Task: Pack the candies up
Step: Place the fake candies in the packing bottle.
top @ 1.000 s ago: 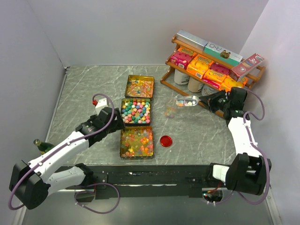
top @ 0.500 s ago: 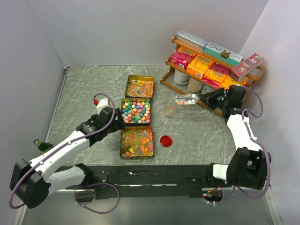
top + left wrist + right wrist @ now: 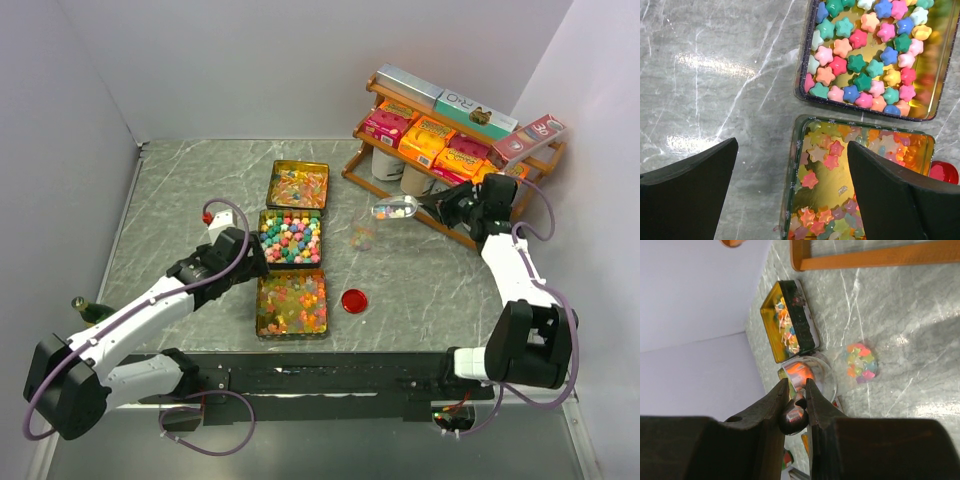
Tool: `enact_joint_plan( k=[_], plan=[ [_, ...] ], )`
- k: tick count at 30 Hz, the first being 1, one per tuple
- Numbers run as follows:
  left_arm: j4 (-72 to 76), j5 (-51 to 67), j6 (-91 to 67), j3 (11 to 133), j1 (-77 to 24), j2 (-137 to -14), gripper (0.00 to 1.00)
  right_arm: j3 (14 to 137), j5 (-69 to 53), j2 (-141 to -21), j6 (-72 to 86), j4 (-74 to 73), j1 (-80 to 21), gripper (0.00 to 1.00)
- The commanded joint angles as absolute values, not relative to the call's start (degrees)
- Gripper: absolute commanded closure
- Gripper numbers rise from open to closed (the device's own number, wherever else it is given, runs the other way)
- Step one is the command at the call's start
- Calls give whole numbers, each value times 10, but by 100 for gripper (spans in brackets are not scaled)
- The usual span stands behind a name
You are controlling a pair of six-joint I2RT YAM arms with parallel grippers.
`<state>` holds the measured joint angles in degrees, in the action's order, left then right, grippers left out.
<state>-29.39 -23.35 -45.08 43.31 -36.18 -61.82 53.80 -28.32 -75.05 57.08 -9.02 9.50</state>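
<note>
Three gold tins of candies stand in a column: gummy pieces in the far tin (image 3: 297, 185), bright stars (image 3: 290, 237) (image 3: 870, 55) in the middle tin, glossy stars in the near tin (image 3: 291, 303) (image 3: 855, 185). A small clear cup of mixed candies (image 3: 363, 238) (image 3: 860, 362) sits on the table right of them. My right gripper (image 3: 440, 207) (image 3: 796, 412) is shut on the handle of a clear scoop (image 3: 395, 210) (image 3: 807, 377), held in the air above and right of the cup, with a few candies in it. My left gripper (image 3: 250, 262) (image 3: 792, 150) is open and empty over the near tin's left edge.
A red round lid (image 3: 354, 300) (image 3: 944, 172) lies right of the near tin. A wooden shelf (image 3: 455, 150) with orange and pink boxes and jars stands at the back right, close behind my right gripper. A green bottle (image 3: 85, 308) lies at the table's left edge.
My right gripper and the scoop have shifted slightly back and to the left, toward the shelf. The left arm has hardly moved.
</note>
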Motion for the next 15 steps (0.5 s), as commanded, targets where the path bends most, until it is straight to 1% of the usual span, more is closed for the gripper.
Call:
enact_joint_plan(
  k=[1, 7, 15],
  plan=[
    [-274, -235, -445, 437, -360, -622, 4, 583, -278, -758, 553, -76, 80, 100],
    [-273, -237, -444, 435, -360, -623, 4, 606, -259, -764, 518, -100, 69, 100],
    [-270, -236, -445, 431, -360, -624, 4, 669, -200, -780, 437, -156, 22, 100]
  ],
)
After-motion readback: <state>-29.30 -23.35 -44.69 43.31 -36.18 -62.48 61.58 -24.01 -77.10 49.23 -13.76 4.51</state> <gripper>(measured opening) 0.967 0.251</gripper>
